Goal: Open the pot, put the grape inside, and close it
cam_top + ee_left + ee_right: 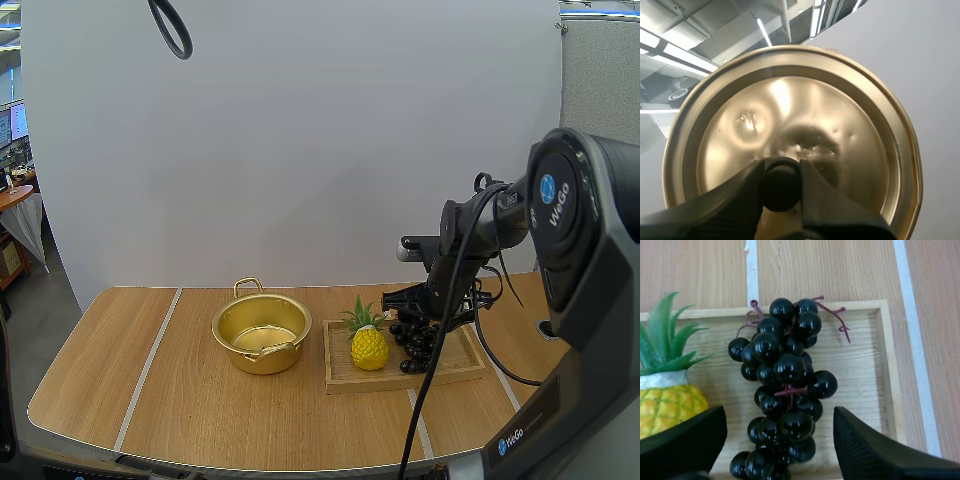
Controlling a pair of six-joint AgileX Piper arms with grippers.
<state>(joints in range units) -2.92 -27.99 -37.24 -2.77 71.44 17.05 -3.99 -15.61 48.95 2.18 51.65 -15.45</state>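
Note:
The gold pot (262,335) stands open on the table, left of the wooden tray (455,360). Its gold lid (790,115) is held up in the air, underside facing away, with my left gripper (781,186) shut on the lid's black knob (781,180). A bunch of dark grapes (415,340) (782,385) lies in the tray (865,365). My right gripper (412,316) (777,445) hovers just above the grapes, open, one finger (685,440) on each side of the bunch's near end.
A yellow toy pineapple (369,343) (665,395) with green leaves stands in the tray just left of the grapes, close to my right gripper's finger. Bare wooden table lies left of and in front of the pot.

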